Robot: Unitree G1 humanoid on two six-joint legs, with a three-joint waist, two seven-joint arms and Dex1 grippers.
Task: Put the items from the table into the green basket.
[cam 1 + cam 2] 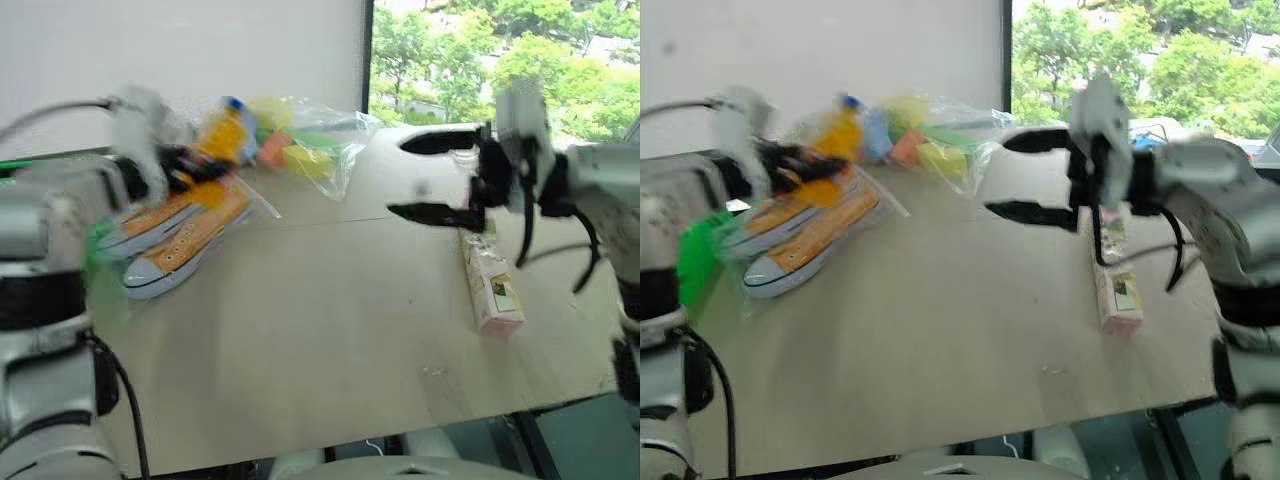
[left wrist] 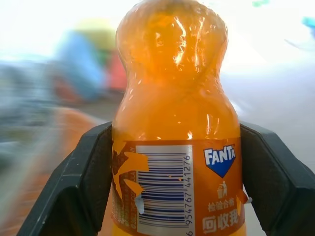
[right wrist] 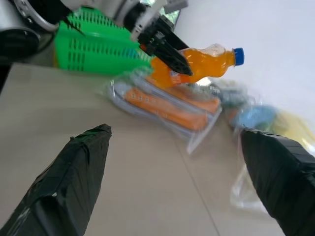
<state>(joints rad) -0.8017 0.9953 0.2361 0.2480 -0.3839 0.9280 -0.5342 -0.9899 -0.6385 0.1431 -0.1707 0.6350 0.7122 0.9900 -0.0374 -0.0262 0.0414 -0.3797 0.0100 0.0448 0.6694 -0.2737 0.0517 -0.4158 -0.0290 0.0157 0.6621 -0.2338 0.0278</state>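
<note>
Soda bottle: the small orange soda bottle (image 3: pixel 197 63) is up off the counter, held tilted, cap end well up, in the air above the sneakers, blue cap pointing away from the basket.
Left tool: the left tool (image 2: pixel 172 196) is clamped on the bottle's labelled lower body, one black finger (image 2: pixel 83 182) pressed on each side (label and barcode face the wrist camera).
Sneakers: the orange white-soled sneakers (image 1: pixel 180 235) lie side by side in their clear bag on the counter (image 1: pixel 330 330), just under the lifted bottle.
Foam blocks: the clear bags of colourful foam blocks (image 1: pixel 305 150) sit beside the sneakers toward the far edge.
Pink carton: the tall pink carton (image 1: pixel 492 285) lies flat on the counter's right part, well apart from the sneakers.
Right tool: the right tool (image 1: pixel 432 178) hangs above the counter near the carton, fingers spread wide, nothing between them.
Green basket: the green basket (image 3: pixel 93 42) stands past the sneakers, behind the left arm.
</note>
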